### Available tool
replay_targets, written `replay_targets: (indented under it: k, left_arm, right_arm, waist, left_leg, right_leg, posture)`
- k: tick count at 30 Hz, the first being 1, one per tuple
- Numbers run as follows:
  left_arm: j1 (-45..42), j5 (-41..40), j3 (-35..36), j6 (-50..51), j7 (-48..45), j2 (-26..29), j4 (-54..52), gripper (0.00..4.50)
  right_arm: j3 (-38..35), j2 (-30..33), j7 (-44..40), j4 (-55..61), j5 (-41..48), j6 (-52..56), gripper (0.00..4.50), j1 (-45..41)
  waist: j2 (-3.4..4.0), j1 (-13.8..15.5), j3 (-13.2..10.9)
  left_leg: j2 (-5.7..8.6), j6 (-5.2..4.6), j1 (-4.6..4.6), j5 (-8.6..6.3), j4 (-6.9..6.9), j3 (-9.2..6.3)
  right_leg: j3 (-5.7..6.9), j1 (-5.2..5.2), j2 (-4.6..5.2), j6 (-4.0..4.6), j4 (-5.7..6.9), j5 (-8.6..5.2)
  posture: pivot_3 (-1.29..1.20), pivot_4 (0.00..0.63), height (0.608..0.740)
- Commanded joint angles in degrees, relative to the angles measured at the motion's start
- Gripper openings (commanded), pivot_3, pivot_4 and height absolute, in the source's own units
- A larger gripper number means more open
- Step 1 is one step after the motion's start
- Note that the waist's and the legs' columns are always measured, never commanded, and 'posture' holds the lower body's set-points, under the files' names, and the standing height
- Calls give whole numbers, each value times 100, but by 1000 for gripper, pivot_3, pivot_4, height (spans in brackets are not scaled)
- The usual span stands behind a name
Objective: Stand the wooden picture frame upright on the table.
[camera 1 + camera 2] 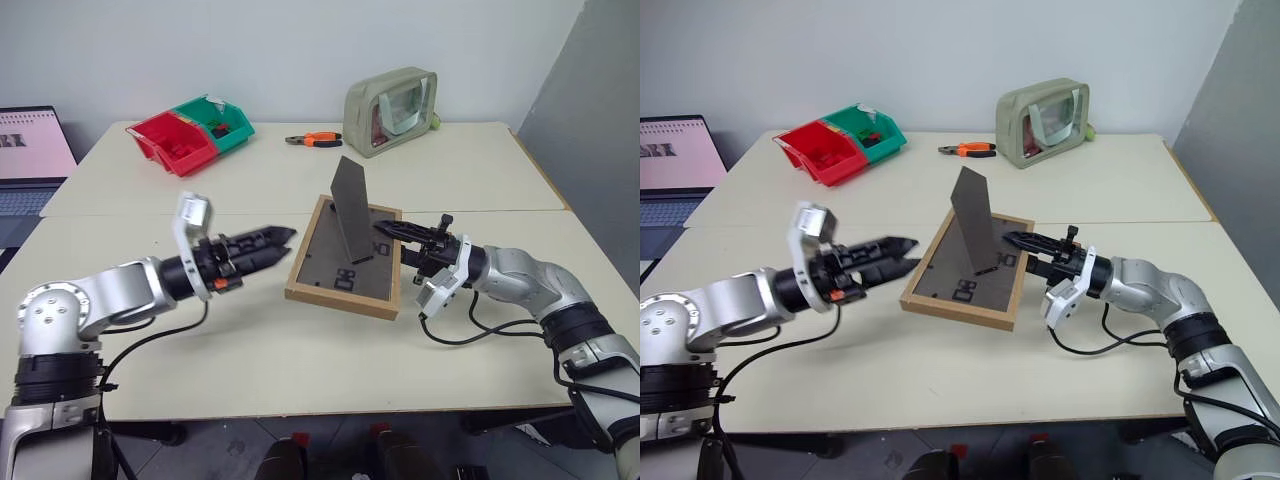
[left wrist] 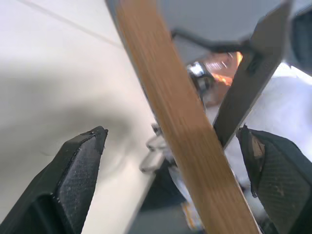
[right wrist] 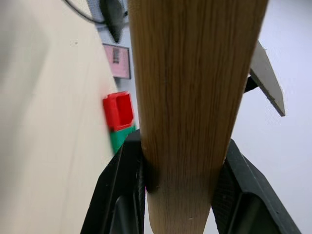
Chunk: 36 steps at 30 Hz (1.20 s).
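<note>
The wooden picture frame (image 1: 330, 283) is held up above the middle of the table with its dark back panel facing up and its stand (image 1: 352, 210) propped upward. My right gripper (image 1: 385, 233) reaches in from the right and is shut on the frame's right-hand wooden rail (image 3: 190, 97), with one finger on each side of it. My left gripper (image 1: 288, 243) is open just off the frame's left edge. In the left wrist view the left-hand rail (image 2: 185, 126) passes between the fingers (image 2: 78, 165) without touching them. The picture side faces the table (image 1: 250, 350) and is hidden.
Red and green bins (image 1: 190, 135) stand at the back left. Orange-handled pliers (image 1: 315, 140) and a greenish zip pouch (image 1: 392, 110) are at the back centre. A laptop (image 1: 30, 150) sits off the table's left side. A seam (image 1: 500, 211) crosses the tabletop.
</note>
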State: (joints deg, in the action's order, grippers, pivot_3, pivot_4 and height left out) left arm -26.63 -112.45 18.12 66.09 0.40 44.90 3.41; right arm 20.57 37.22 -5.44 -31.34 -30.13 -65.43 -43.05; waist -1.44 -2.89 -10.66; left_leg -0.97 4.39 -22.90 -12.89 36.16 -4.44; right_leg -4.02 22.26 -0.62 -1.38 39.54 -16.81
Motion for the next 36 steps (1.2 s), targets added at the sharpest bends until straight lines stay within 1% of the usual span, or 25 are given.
replay_targets:
  k: [1, 2, 3, 4, 6, 8, 9, 11, 14, 17, 18, 22, 27, 31, 33, 36]
  left_arm:
    - [168, 466, 656, -579, 466, 474, -521, 4500]
    - [287, 783, 714, -596, 398, 594, -814, 4500]
    - [451, 1212, 733, -615, 270, 722, -1200, 4500]
    - [647, 1632, 718, -683, 126, 821, -1584, 4500]
    - [1051, 2223, 714, -826, -55, 877, -2220, 4500]
    - [1505, 2914, 659, -1053, -218, 841, -2906, 4500]
    - [1682, 3126, 637, -1139, -273, 790, -3157, 4500]
    - [2020, 3740, 453, -1303, -344, 754, -3599, 4500]
    - [2378, 4200, 353, -1510, -692, 654, -3993, 4500]
    - [2633, 4595, 377, -1689, -1007, 601, -4125, 4500]
    - [2660, 4652, 395, -1713, -1014, 562, -4111, 4500]
    - [2874, 4855, 588, -1753, -1146, 467, -3991, 4500]
    - [3058, 5251, 612, -1865, -1446, 481, -4041, 4500]
    - [3283, 5635, 573, -1938, -1749, 526, -4091, 4500]
    - [3360, 5738, 582, -1957, -1847, 497, -4099, 4500]
    - [3290, 5677, 660, -1897, -1921, 447, -4042, 4500]
  right_arm:
    - [33, -369, -1132, 187, 1861, 1001, 1314, 84]
    - [28, -524, -1498, 223, 2316, 1419, 1314, 121]
    - [68, -692, -2137, 324, 2923, 2047, 1313, 175]
    - [-4, -900, -2562, 453, 3483, 2686, 1313, 216]
    - [-63, -1230, -3368, 759, 4353, 4090, 1313, 260]
    - [-159, -1669, -3814, 1045, 5232, 5837, 1313, 211]
    - [-218, -1867, -3926, 1105, 5518, 6496, 1313, 165]
    - [-420, -2366, -4032, 878, 5907, 7401, 1313, -4]
    - [-602, -2867, -4403, 401, 6079, 8038, 1313, -181]
    - [-657, -3265, -4759, -199, 5957, 8231, 1313, -363]
    - [-666, -3390, -4677, -414, 5761, 8021, 1313, -419]
    - [-644, -3727, -4926, -928, 5404, 7835, 1313, -547]
    - [-639, -3772, -5225, -1436, 4960, 7506, 1313, -467]
    - [-679, -3783, -5349, -1452, 4782, 7479, 1313, -335]
    - [-657, -3755, -5387, -1429, 4675, 7459, 2011, -260]
    - [-606, -3654, -5421, -1342, 4461, 7390, 2725, -109]
  waist:
    - [-1, -30, 0]
    - [-2, -51, 0]
    - [-1, -54, 0]
    - [-1, -48, 0]
    - [0, -27, 0]
    - [1, -1, -1]
    - [0, -2, 0]
    - [1, 10, -1]
    - [6, 13, -4]
    - [6, 39, -4]
    - [7, 49, -4]
    - [7, 51, -4]
    - [6, 44, -4]
    - [6, 39, -4]
    - [6, 34, -3]
    - [6, 52, -4]
  left_leg:
    - [-4, 0, 0, 0, 0, 1]
    - [-7, 0, 0, 0, 0, 0]
    - [-37, 0, 1, 0, -2, 0]
    - [-48, 0, 2, 0, -3, 0]
    - [-49, 1, 2, 0, -3, -1]
    - [-49, 1, 2, 0, -4, -2]
    - [-51, 2, -1, 0, -3, -4]
    - [-55, 3, 2, 0, -4, -3]
    - [-56, 3, 3, 0, -5, -2]
    - [-52, 3, 2, -1, -7, -1]
    - [-52, 3, 3, -1, -7, 0]
    - [-51, 2, 3, -1, -9, 8]
    - [-52, 3, 4, -2, -11, 9]
    - [-52, 3, 6, -2, -11, 10]
    - [-52, 3, 7, -3, -14, 10]
    - [-53, 4, 4, -3, -14, 5]
  right_leg:
    - [-1, 0, 0, 0, 0, 0]
    - [-4, -1, 0, 0, 0, 0]
    - [-6, -1, -1, 1, 0, 0]
    - [-7, -3, -4, 2, -2, 1]
    - [-5, -4, -4, 2, -2, 1]
    - [-5, -5, -4, 2, -1, 1]
    - [-2, -2, -6, 3, -1, 1]
    - [-2, -3, -10, 8, 3, 0]
    - [1, 3, -22, 20, 11, -6]
    - [9, 3, -29, 21, 9, -7]
    - [11, 3, -30, 21, 7, -7]
    - [20, 4, -33, 21, 2, -7]
    - [21, 5, -33, 21, 1, -7]
    - [20, 4, -34, 20, 1, -7]
    - [19, 4, -33, 21, 1, -7]
    - [24, 4, -33, 21, -1, -7]
  posture:
    - [0, 150, 740]
    - [0, 150, 740]
    - [0, 150, 740]
    - [0, 150, 740]
    - [0, 150, 740]
    - [0, 150, 740]
    - [0, 150, 740]
    - [0, 150, 740]
    - [0, 150, 740]
    - [0, 150, 740]
    - [0, 150, 740]
    - [0, 150, 740]
    - [0, 150, 740]
    - [0, 150, 740]
    - [0, 150, 740]
    - [0, 150, 740]
